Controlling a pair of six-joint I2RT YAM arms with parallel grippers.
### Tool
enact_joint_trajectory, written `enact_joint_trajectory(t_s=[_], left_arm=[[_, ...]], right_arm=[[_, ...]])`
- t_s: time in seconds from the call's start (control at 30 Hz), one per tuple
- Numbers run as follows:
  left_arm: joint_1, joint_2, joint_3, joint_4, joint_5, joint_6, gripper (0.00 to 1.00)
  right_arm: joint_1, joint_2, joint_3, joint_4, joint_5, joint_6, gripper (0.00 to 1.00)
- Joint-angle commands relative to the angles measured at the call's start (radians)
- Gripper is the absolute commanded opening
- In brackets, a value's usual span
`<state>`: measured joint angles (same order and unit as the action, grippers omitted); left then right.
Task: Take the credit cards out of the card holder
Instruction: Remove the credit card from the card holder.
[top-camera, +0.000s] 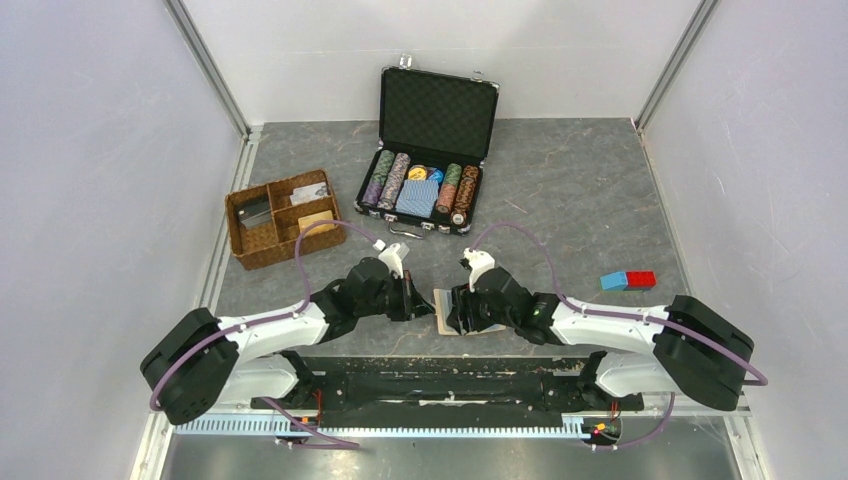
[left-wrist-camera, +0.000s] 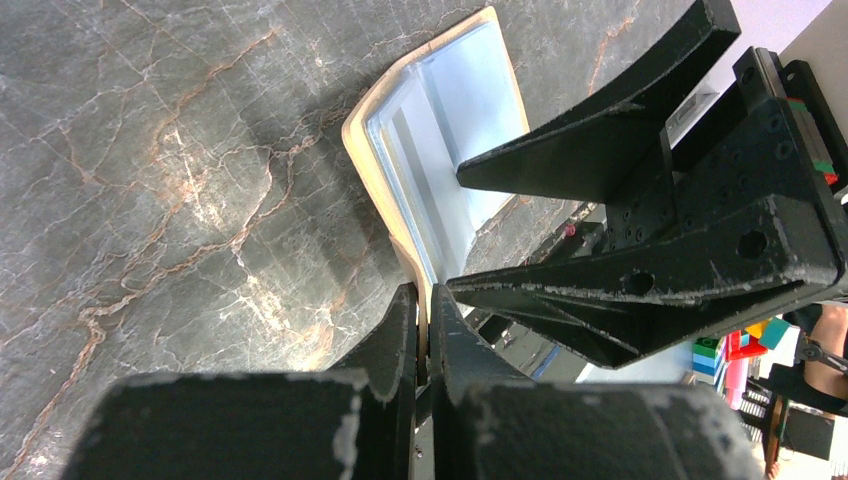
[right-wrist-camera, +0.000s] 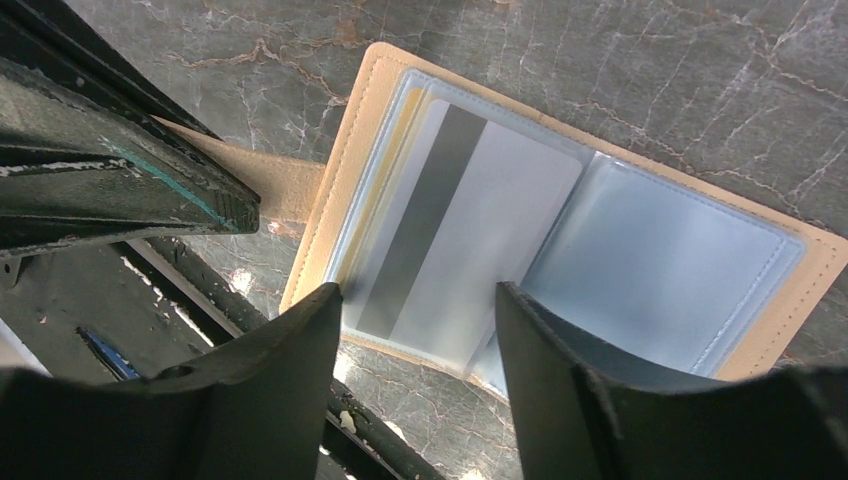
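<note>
While the card holder (top-camera: 445, 318) lies open on the grey table (top-camera: 580, 200), just below the middle of the overhead frame, both arms reach in from either side. The left gripper (left-wrist-camera: 422, 300) is clenched on the holder's tan strap (right-wrist-camera: 270, 180), which runs into its fingers at the upper left of the right wrist view. The right gripper (right-wrist-camera: 415, 295) hangs over the pale blue inner pockets with its fingers spread apart and grasping nothing. Between them shows a credit card (right-wrist-camera: 450, 220) with a dark stripe, tucked into the left pocket; the right pocket looks plain. In the left wrist view the holder's far leaf lies about flat on the table. An open black case (top-camera: 440, 110) of poker chips sits at upper centre of the overhead frame, a wicker tray (top-camera: 262, 245) at middle left, and blue and red blocks (top-camera: 628, 281) at middle right.
</note>
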<state>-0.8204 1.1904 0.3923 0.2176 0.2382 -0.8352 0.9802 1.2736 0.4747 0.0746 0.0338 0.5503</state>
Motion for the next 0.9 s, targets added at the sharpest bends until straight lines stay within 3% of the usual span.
enact_joint_trajectory(t_s=[0.0,0.37,0.6,0.87], left_arm=[[-0.006,-0.029,-0.004,0.030,0.006,-0.035,0.02],[-0.006,-0.060,0.000,-0.023,-0.017,-0.018,0.02],[-0.006,-0.054,0.000,-0.023,-0.017,-0.018,0.02],[-0.006,-0.061,0.000,-0.024,-0.012,-0.021,0.02]], right_arm=[[0.008,-0.005,0.018,0.013,0.062,0.000,0.54],[0.012,-0.077,0.022,-0.072,0.192,-0.021,0.54],[0.012,-0.081,0.002,0.045,0.002,-0.037,0.64],[0.018,0.015,0.008,0.064,-0.069,-0.042,0.70]])
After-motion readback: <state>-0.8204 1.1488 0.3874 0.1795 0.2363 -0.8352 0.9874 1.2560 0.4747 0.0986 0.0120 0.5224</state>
